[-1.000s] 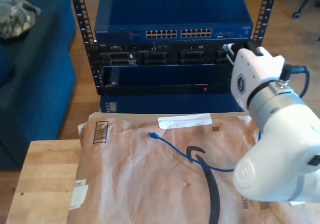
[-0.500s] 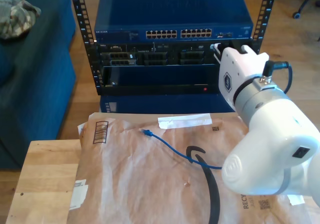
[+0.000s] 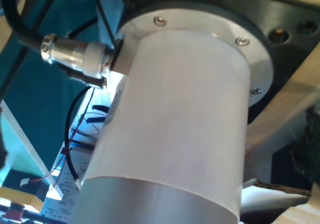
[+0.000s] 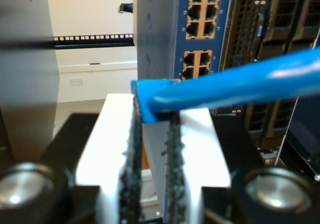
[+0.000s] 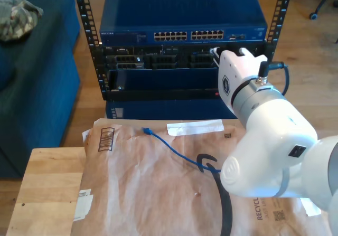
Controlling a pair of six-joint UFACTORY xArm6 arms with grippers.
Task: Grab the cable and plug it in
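1. Wood floor in the background, with a rack (image 5: pixel 87 30) of network gear standing on it: a blue switch (image 5: pixel 182 14) on top with rows of ports, darker units underneath. Blue couch (image 5: pixel 31 77) on the exterior view's left with a camo cloth (image 5: pixel 16 14) on it.
2. Up front is a wooden table (image 5: pixel 47 194) with a big brown paper mailer (image 5: pixel 153 194) spread over most of it, white tape strip (image 5: pixel 195 127) near its far edge.
3. The cable (image 5: pixel 171 149) lies across the mailer. One small plug end (image 5: pixel 147 131) sits loose on the paper close to the far edge, and the cord runs from there toward the exterior view's right until it goes behind the arm.
4. The big white arm (image 5: pixel 269 141) fills the exterior view's lower right, reaching up and away toward the rack, with its wrist right in front of the dark units just under the switch. A black cord (image 5: pixel 280 72) loops off the wrist.
5. My second gripper (image 4: pixel 152 149) is clamped on the cable: in the second wrist view the two pads (image 4: pixel 131 154) are squeezed close with the blue cord pinched at their tips, sticking out sideways. Switch ports (image 4: pixel 200 8) are right ahead of it.
6. First wrist view is basically a white arm segment (image 3: pixel 175 124) and a metal connector (image 3: pixel 75 58) up close. Can't tell whether my first gripper is apart or together.
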